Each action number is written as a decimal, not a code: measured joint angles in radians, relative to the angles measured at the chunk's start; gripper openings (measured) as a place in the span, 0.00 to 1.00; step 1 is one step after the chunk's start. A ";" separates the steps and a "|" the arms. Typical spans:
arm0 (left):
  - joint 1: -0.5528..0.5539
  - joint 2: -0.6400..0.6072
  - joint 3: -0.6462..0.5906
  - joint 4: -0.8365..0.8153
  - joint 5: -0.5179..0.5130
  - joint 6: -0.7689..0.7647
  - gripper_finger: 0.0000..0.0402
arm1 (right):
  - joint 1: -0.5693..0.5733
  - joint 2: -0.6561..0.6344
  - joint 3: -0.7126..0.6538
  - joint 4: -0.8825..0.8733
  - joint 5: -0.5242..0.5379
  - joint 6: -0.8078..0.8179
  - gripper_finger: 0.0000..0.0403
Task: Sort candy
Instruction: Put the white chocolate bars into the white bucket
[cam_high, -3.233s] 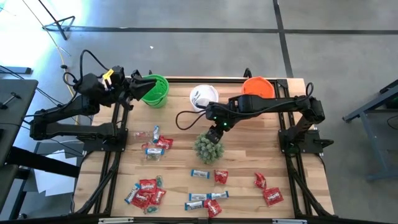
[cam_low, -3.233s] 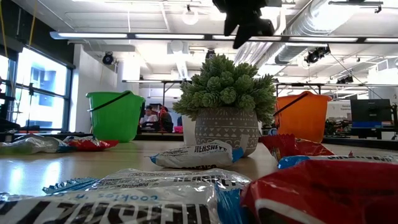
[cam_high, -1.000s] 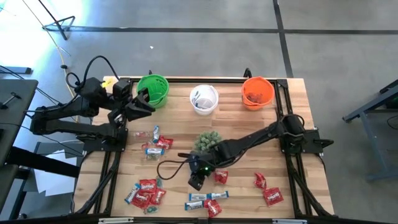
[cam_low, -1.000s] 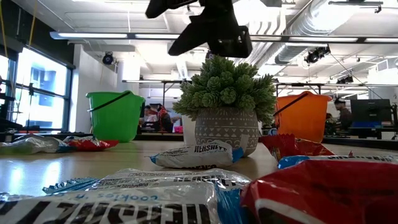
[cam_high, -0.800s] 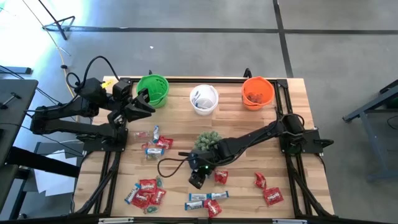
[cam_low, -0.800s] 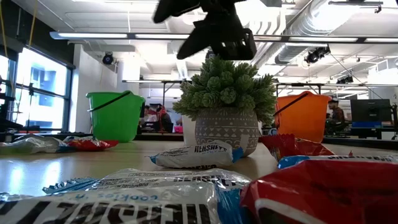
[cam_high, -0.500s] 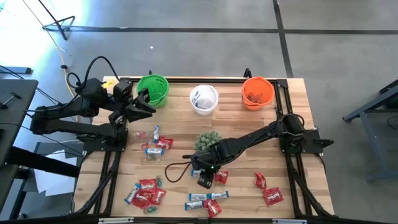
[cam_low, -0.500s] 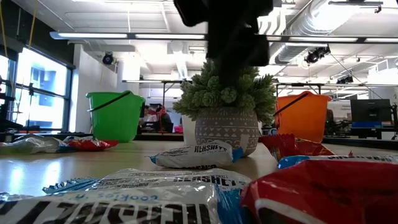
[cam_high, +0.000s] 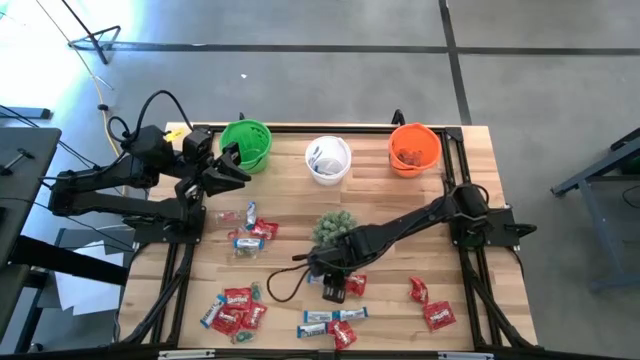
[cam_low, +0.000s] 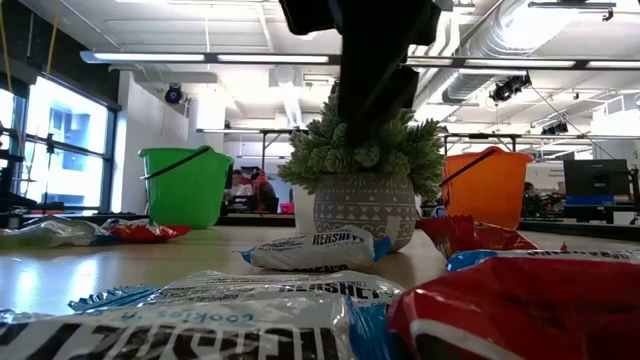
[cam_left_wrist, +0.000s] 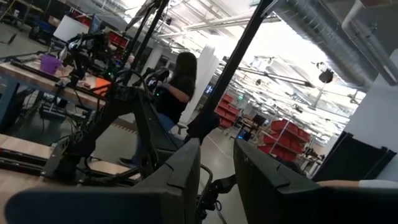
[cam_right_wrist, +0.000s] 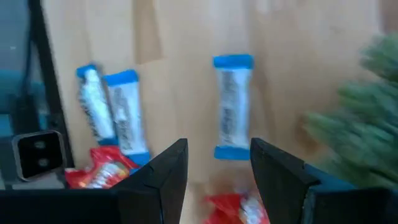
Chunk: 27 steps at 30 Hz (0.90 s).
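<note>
Right gripper (cam_high: 334, 291) hangs open and empty over the sweets in the middle of the table.

Its two fingers stand apart with nothing between them, right above a blue-and-white candy (cam_right_wrist: 231, 106) that lies flat on the wood beside the little green plant (cam_high: 332, 229). The right arm reaches long and low across the table from its post on the right edge. The left gripper (cam_high: 243, 158) waits up by the green cup (cam_high: 247, 145), with a narrow gap between its fingers and nothing in it. Some red sweets seem to sit in the orange cup (cam_high: 414, 148), and something is in the white cup (cam_high: 328, 160) too. Most of the job looks left to do: a red and blue pile (cam_high: 234, 309) and other sweets are scattered over the table (cam_high: 480, 300).
</note>
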 joint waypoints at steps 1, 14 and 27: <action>0.000 0.000 0.000 0.000 0.000 -0.004 0.20 | 0.007 0.006 0.000 0.020 -0.005 -0.001 0.42; -0.003 0.000 0.000 -0.047 0.000 -0.008 0.20 | 0.099 0.038 0.000 -0.004 -0.133 0.057 0.42; -0.058 0.000 0.000 -0.074 0.000 0.000 0.20 | 0.203 0.060 0.000 -0.048 -0.096 0.079 0.42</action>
